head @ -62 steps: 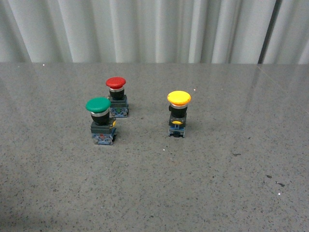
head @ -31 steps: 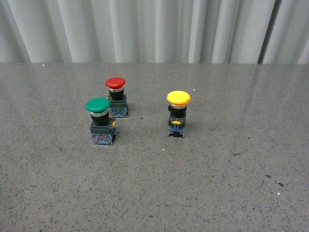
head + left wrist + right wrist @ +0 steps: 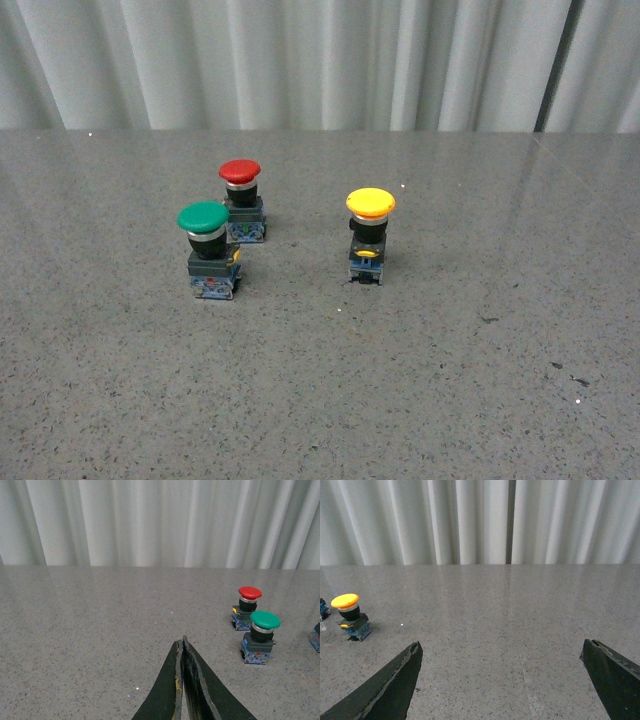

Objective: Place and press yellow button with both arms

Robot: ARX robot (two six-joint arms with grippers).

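- Left gripper (image 3: 182,642): jaws were pressed together, tips meeting, with nothing between them. It hung over bare table (image 3: 90,630).
- Right gripper (image 3: 501,644): jaws were spread wide and held nothing. Open table surface showed in the gap.
- Yellow button (image 3: 369,235): it stood upright on the table, cap up, a little right of centre in the front view. Neither gripper touched it. In the right wrist view it stood well apart from the gripper, beyond one finger.
- Green button (image 3: 210,250) and red button (image 3: 241,200): both stood upright as a close pair left of the yellow button and apart from it. The red one was farther from the robot. In the left wrist view the pair stood ahead of the closed tips and off to one side.
- Curtain (image 3: 300,60): pale and pleated, it hung behind the table's far edge.
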